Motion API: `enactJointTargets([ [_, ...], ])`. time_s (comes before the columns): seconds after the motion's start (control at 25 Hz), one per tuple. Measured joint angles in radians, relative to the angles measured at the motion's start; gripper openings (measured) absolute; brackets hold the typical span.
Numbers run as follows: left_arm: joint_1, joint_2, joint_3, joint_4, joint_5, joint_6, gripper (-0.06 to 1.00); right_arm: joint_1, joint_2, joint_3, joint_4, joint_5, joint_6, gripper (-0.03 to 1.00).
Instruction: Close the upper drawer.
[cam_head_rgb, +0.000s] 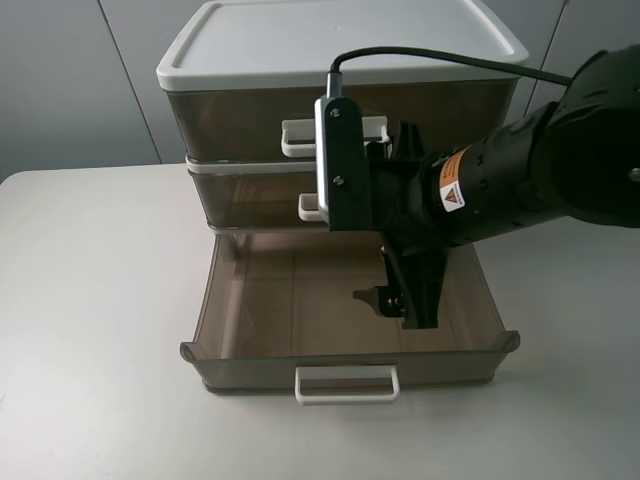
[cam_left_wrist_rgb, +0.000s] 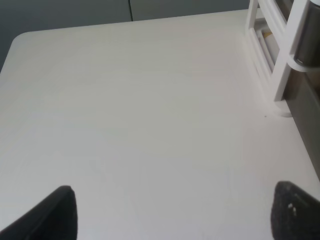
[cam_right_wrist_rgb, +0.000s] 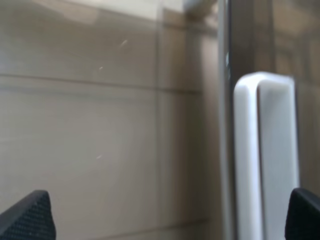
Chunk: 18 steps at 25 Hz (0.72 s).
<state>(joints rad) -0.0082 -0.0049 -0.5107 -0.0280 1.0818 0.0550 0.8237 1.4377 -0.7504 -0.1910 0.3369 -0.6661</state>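
Seeing right end effector (cam_head_rgb: 400, 300) wide open, gripping nothing, out front of and below upper drawer (cam_head_rgb: 230, 120) with its crosswise handle (cam_head_rgb: 298, 137); likely the nearer arm, push straight back.

Table (cam_head_rgb: 90, 300): plain off-white, no pattern.
Cabinet lid (cam_head_rgb: 340, 40): white.
Upper drawer (cam_head_rgb: 230, 125): smoky, see-through brown front.
Upper drawer's handle (cam_head_rgb: 300, 138): white.
Lowest drawer (cam_head_rgb: 300, 290): the same see-through grey-brown, with faint straight lines across its floor.
Lowest drawer's handle (cam_head_rgb: 347, 384): white.
Right arm (cam_head_rgb: 560, 160): black.
Warning label (cam_head_rgb: 450, 190): orange, yellow and white, on the black arm.
Camera mount (cam_head_rgb: 342, 165): black with a silver-grey edge.
Cable (cam_head_rgb: 440, 60): black.
Right gripper (cam_head_rgb: 400, 303): black.
Left gripper (cam_left_wrist_rgb: 172, 215): matte black fingertips.
Wall (cam_head_rgb: 80, 80): grey panels.
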Motion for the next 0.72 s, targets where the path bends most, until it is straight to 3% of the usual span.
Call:
enactJointTargets([
  [0.2,0.000,0.000,0.000,0.000,0.000,0.000,0.74,0.000,-0.003,0.000,0.052,0.060,0.064,0.70],
  [0.44,0.000,0.000,0.000,0.000,0.000,0.000,0.74,0.000,0.006,0.000,0.131,0.061,0.076,0.70],
  [0.72,0.000,0.000,0.000,0.000,0.000,0.002,0.74,0.000,0.052,0.000,0.152,0.046,0.076,0.70],
])
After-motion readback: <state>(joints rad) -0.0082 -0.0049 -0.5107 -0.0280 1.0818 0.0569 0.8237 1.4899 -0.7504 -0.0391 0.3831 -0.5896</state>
